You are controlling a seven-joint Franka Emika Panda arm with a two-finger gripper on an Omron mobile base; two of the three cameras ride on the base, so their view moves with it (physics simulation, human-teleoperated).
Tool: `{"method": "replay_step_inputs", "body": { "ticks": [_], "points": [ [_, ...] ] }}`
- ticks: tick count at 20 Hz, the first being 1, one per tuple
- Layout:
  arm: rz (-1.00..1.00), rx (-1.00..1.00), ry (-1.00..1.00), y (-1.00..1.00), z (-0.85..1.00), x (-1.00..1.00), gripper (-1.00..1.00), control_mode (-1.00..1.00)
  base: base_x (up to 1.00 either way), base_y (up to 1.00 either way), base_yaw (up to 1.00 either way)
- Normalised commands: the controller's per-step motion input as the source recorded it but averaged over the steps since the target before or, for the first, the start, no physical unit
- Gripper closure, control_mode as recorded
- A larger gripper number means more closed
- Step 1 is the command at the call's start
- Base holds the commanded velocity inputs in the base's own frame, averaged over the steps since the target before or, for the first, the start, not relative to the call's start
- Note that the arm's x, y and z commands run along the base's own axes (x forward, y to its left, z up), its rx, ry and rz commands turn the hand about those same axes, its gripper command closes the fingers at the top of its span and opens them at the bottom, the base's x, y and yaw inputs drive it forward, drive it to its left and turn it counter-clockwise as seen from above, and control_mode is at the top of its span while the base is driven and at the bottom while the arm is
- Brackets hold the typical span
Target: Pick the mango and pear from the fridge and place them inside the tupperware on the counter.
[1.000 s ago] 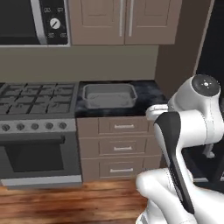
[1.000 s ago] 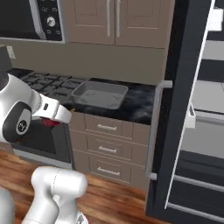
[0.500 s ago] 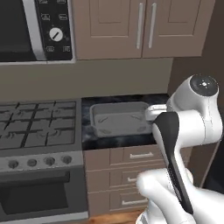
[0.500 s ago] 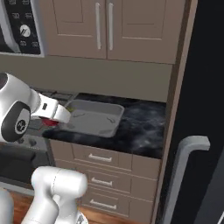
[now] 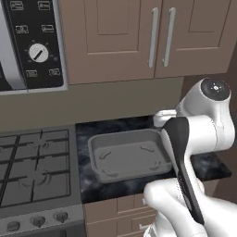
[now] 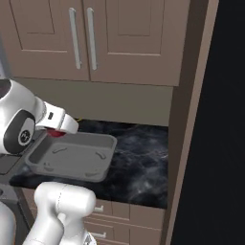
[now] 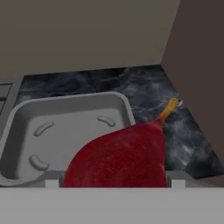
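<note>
Gripper [image 6: 58,132] clamped on my red pear [image 7: 120,157], near the tupperware's [image 5: 127,155] right rim; letting go here could roll it onto the counter [image 6: 139,162].

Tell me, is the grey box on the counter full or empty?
Empty. The tupperware shows only its bare grey floor with small raised bumps. The red pear is not in it yet; the pincer holds it above the near rim.
</note>
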Motion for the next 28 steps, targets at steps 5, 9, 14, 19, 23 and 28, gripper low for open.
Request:
{"method": "replay_step_inputs", "body": {
  "ticks": [5,9,14,19,23,28],
  "points": [
    [0.09,0.00,0.19,0.01,-0.29,0.30,1.00,-1.00,0.30,0.04,0.00],
    [0.38,0.00,0.32,0.01,-0.60,0.41,1.00,-1.00,0.00,0.00,0.00],
    [0.23,0.00,0.09,0.15,-0.67,0.46,1.00,-1.00,0.00,0.00,0.00],
    [0.03,0.00,0.00,0.17,-0.69,0.48,1.00,-1.00,0.00,0.00,0.00],
    [0.00,0.00,0.00,0.20,-0.63,0.59,1.00,-1.00,0.00,0.00,0.00],
    [0.00,0.00,0.00,0.17,-0.62,0.58,1.00,-1.00,0.00,0.00,0.00]
  ]
}}
